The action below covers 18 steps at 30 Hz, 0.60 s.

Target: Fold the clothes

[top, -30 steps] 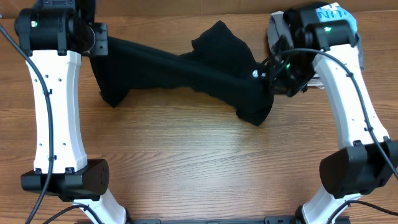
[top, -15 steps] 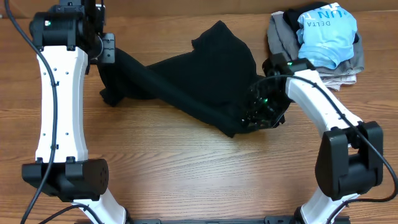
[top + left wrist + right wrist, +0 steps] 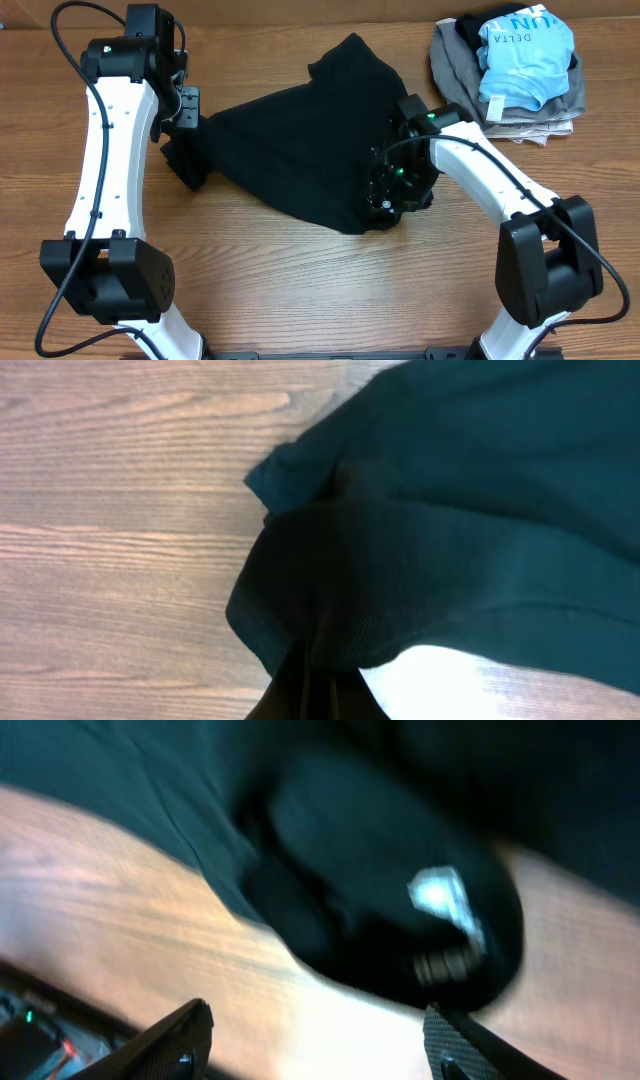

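Note:
The clothes, a wrinkly black garment, lie spread across the middle of the table. My left gripper is shut on the garment's left edge. In the left wrist view the black fabric gathers into a bunch that runs down into the jaws of my left gripper, hiding the fingers. My right gripper hovers over the garment's lower right corner. In the right wrist view my right gripper stands open, with bare table between its fingertips. The black cloth and its small white logo lie just beyond them.
A pile of folded garments sits at the back right: a light blue DELTA shirt on top of grey and beige ones. The wooden table stretches out in front of the black garment.
My right gripper has swung down and left, opened and let go of the garment. My left gripper has carried its edge rightward. The stretched cloth has gone slack and sunk towards the table.

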{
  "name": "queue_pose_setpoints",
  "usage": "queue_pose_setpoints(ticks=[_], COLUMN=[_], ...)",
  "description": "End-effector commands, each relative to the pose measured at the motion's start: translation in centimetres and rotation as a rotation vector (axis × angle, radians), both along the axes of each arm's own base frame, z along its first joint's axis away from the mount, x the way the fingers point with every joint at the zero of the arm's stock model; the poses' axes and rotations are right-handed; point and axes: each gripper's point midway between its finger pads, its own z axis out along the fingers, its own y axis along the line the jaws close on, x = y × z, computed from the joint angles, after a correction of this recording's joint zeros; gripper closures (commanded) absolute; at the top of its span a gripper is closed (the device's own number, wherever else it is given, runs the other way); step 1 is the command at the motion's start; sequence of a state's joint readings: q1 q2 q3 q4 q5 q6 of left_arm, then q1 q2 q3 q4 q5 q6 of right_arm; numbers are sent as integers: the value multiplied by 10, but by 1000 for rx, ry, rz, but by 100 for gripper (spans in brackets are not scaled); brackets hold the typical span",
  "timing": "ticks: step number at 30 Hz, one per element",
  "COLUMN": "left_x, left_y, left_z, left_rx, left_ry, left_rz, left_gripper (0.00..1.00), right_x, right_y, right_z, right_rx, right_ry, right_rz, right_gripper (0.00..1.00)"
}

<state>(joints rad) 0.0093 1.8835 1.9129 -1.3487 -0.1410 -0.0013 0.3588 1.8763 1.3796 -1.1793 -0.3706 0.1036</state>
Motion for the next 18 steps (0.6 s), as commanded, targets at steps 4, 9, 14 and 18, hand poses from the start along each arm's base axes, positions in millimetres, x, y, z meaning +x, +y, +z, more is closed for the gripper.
queue_pose_setpoints(ticks=[4,9,14,18], left_x=[5,9,12,15], left_y=[8,8,8,7], left_z=[3,4,5,6], left_rx=[20,21,21,18], left_ry=[-26,-44,-56,-66], left_rz=[7,7,8,7], left_gripper=[96,96,96,96], right_x=[43,63,63,56], right_y=[-12,-26,-26,-24], right_z=[-1,-4,-11,-26], right_rx=[-91,-184,-183,-158], right_ry=[-216,-308,-311,-309], right_rz=[-10,-13,-10,28], right_gripper=[30,28,26,25])
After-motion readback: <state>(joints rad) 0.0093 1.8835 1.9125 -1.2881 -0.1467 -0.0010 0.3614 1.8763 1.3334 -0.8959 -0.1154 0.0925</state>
